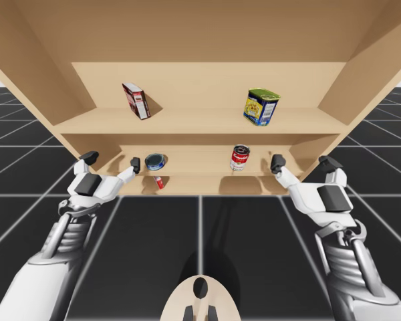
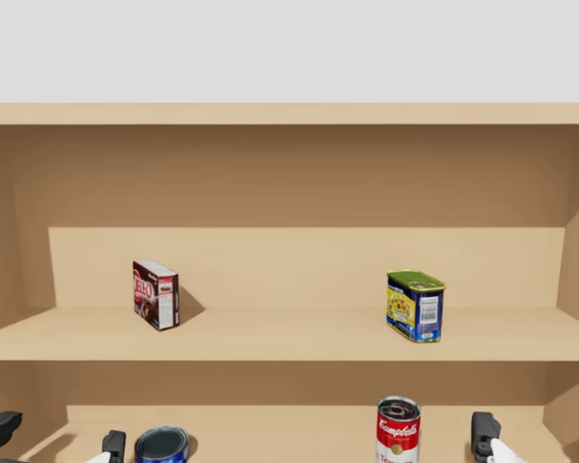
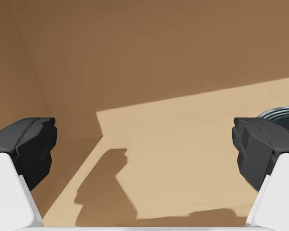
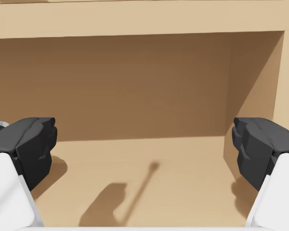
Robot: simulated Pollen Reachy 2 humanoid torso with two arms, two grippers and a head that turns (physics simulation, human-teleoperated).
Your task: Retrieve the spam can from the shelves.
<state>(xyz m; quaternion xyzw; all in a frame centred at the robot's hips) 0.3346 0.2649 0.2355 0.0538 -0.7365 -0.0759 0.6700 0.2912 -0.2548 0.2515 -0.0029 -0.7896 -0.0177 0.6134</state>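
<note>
The big wooden shelves (image 1: 43, 73) have two boards. My left gripper (image 1: 112, 160) and my right gripper (image 1: 304, 162) are at the lower board (image 1: 194, 175), fingers wide apart. On the upper board (image 1: 200, 122) stand one dark red box (image 1: 136, 100), left, and the blue and yellow can (image 1: 261, 107), right, above my right gripper. Below are two round cans: a red and white can (image 1: 239, 158) and a low blue can (image 1: 155, 161).

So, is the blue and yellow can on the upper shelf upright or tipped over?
Upright: the blue and yellow can stands on its base, top facing up.
</note>
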